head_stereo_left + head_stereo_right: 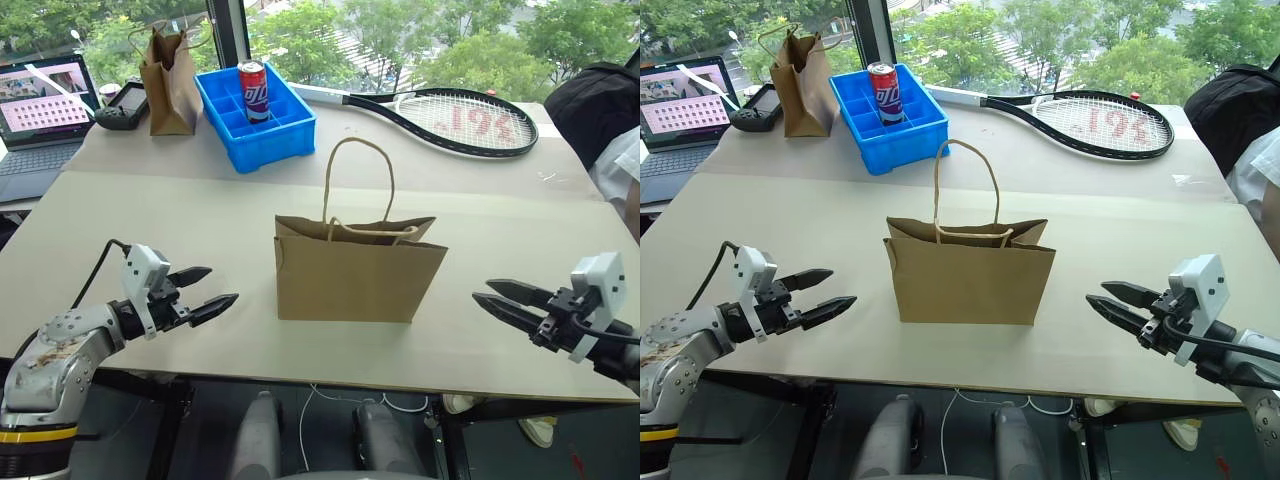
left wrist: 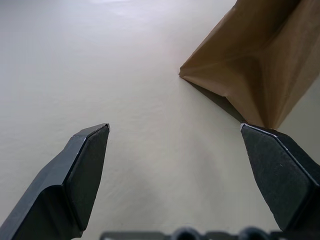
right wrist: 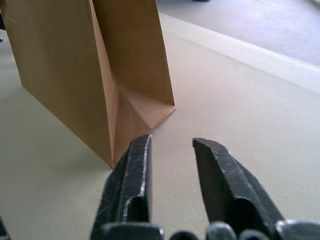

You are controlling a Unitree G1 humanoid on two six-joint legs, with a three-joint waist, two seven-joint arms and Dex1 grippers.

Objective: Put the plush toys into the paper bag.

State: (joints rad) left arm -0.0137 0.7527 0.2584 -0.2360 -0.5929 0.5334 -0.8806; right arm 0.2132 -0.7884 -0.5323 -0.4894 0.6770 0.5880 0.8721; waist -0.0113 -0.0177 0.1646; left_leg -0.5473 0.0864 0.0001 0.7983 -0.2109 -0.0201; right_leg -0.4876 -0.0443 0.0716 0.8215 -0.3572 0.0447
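Paper bag (image 1: 345,278) stands upright, long axis running left-right.

Paper bag standing mid-table between both grippers

The paper bag (image 1: 347,268) is standing on the table (image 1: 150,220), the left gripper (image 1: 205,288) and right gripper (image 1: 497,295) flanking it, both apart from it.

Office-like workspace, laptop (image 1: 40,115) on desk (image 1: 150,220), window (image 1: 400,40) overlooking trees
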